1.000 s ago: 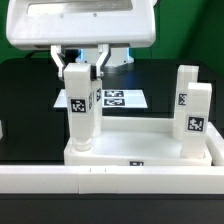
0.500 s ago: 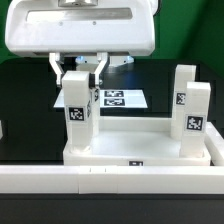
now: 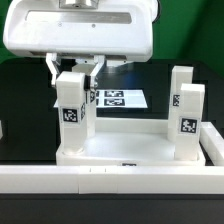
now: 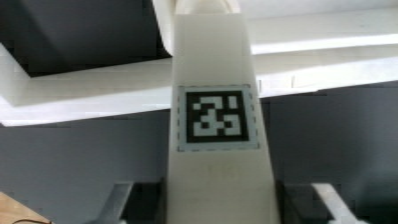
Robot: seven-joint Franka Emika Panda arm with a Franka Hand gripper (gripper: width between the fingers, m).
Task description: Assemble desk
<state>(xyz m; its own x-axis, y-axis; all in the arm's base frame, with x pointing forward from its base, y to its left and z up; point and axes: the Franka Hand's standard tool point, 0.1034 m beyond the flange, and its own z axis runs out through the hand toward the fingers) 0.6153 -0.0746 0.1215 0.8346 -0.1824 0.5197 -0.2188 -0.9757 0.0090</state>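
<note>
The white desk tabletop (image 3: 125, 140) lies on the black table with its rim up. A white leg (image 3: 70, 115) with a square marker stands in its socket at the exterior view's left. My gripper (image 3: 77, 72) comes down over this leg's top, one finger on each side, and looks shut on it. In the wrist view the leg (image 4: 217, 80) runs between the fingers (image 4: 128, 200) of my gripper (image 4: 222, 200). Two more marked legs (image 3: 188, 122) stand upright at the exterior view's right.
The marker board (image 3: 120, 98) lies flat on the table behind the tabletop. A long white rail (image 3: 110, 185) runs along the front edge. My arm's white body (image 3: 80, 25) fills the top of the exterior view.
The gripper and the leg have shifted toward the exterior view's left, and the whole tabletop with its legs has moved that way. The marker board has not moved.
</note>
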